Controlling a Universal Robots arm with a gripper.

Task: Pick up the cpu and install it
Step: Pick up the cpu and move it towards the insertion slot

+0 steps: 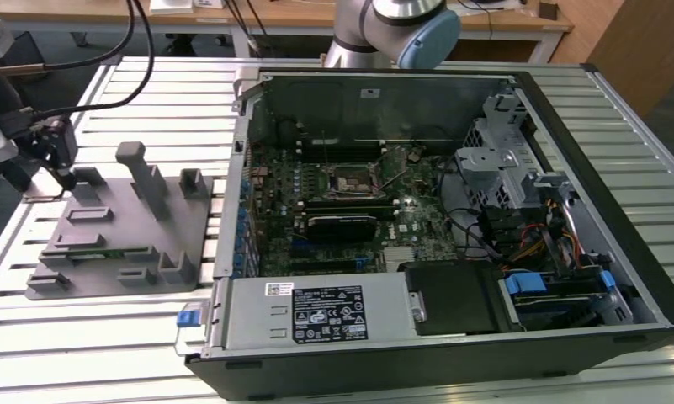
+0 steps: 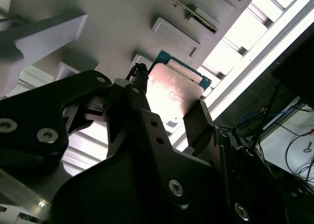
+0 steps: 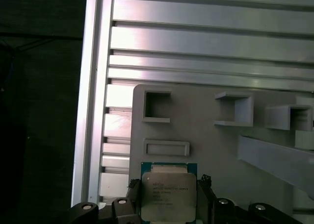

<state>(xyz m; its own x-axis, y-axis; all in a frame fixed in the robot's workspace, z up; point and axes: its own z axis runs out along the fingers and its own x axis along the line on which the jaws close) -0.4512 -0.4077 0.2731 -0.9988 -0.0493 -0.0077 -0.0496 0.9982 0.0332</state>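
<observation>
The cpu is a small square chip with a silver top and a thin green rim. In both wrist views it sits between my two black fingers, at the edge of the grey fixture plate. My gripper has one finger against each side of the cpu and looks shut on it. In the exterior view my gripper is at the far left, over the plate's back left corner. The dark metal-framed socket lies on the motherboard inside the open computer case, well to the exterior view's right of my gripper.
The grey plate carries several upright posts and low brackets. The slatted aluminium table ends just beyond my gripper. Black cables hang at the exterior view's upper left. The case holds drive cages and wiring on the right.
</observation>
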